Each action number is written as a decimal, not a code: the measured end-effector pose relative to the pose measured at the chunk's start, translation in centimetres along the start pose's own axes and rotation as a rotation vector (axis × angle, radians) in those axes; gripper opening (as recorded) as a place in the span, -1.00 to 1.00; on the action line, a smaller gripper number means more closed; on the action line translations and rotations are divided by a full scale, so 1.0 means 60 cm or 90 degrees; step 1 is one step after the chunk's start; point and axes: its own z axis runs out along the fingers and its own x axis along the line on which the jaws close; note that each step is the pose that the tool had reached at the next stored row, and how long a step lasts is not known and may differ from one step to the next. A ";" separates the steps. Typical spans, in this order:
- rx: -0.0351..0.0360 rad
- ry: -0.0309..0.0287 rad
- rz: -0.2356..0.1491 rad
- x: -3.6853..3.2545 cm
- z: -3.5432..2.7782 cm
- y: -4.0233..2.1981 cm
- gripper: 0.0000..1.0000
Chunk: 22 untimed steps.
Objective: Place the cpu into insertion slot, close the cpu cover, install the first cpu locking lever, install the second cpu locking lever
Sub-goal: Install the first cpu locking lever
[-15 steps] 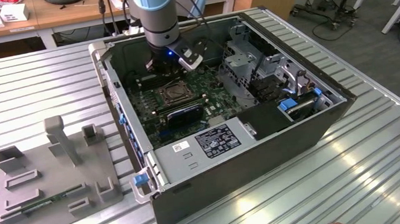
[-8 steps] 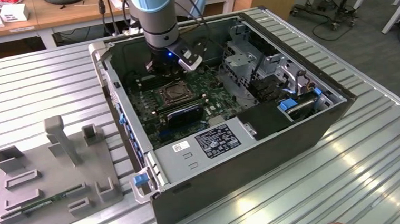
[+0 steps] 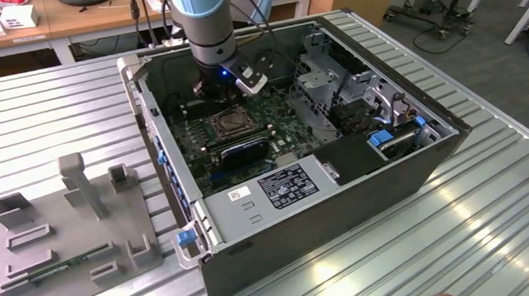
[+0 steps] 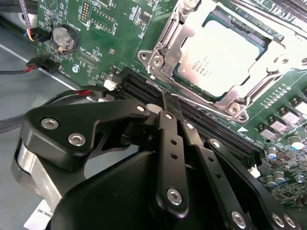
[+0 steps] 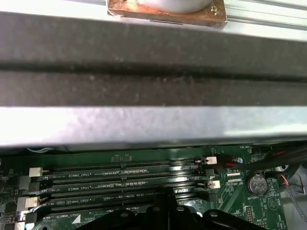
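Open computer case [image 3: 278,210] on the slatted metal surface [image 3: 494,230], with a grey parts holder [image 3: 66,238] near the surface's edge at the exterior view's left. The arm reaches down into the case. In the second wrist view the tool [image 4: 169,98], fingers pressed together and pinching nothing, hovers over the black memory slots [image 4: 201,120] just beside the insertion slot [image 4: 163,45]. The cpu [image 4: 223,60] lies in that slot, the cpu cover [image 4: 249,81] framing it. Drive cages [image 3: 335,87] crowd the case's right side. A white label [image 3: 286,185] tops the power supply; the memory slots carry print too small to make out.

cpu [image 4: 225,60] in insertion slot [image 4: 189,72], cpu cover [image 4: 168,40] over it, memory slots [image 4: 201,122] beside
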 end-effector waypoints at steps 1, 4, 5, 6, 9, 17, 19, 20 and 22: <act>0.0006 -0.0003 0.000 0.000 0.000 0.000 -0.79; 0.0026 -0.0013 -0.001 0.001 0.001 0.000 -0.79; 0.0033 -0.0016 -0.001 0.001 0.001 0.000 -0.79; 0.0040 -0.0019 -0.001 0.001 0.002 -0.001 -0.79; 0.0063 -0.0027 -0.002 0.001 0.002 -0.001 -0.79; 0.0086 -0.0056 -0.003 0.003 0.005 -0.001 -0.79; 0.0088 -0.0063 -0.004 0.004 0.005 -0.001 -0.79; 0.0089 -0.0066 -0.004 0.004 0.006 -0.001 -0.79; 0.0088 -0.0073 -0.004 0.004 0.006 -0.001 -0.79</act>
